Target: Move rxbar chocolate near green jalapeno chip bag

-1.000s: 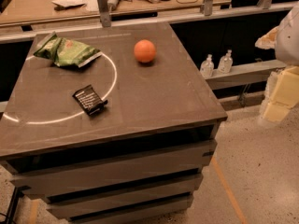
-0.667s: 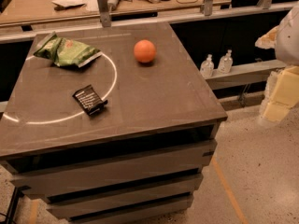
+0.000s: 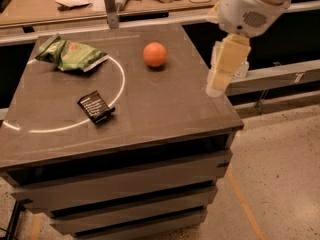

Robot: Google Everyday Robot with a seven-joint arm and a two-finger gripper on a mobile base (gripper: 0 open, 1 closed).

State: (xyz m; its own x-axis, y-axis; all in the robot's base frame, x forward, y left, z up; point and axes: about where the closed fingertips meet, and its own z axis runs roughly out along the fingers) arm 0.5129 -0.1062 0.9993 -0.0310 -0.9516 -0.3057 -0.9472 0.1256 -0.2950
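Arm swung in from right since earlier view; tool (image 3: 217,86) now hangs over right edge of table (image 3: 165,109), spread fully open. rxbar chocolate (image 3: 95,106) flat at front-left, well apart from green jalapeno chip bag (image 3: 70,55) at back-left. 1 orange (image 3: 155,54) at back-centre.

Table (image 3: 170,114) bears chip bag (image 3: 70,55), rxbar (image 3: 95,106), orange (image 3: 155,54); pincer (image 3: 219,86) at its edge.

chip bag (image 3: 70,55): glossy, crinkled | table (image 3: 165,109): shiny, smooth | tool (image 3: 218,86) over table edge: pale matt plastic
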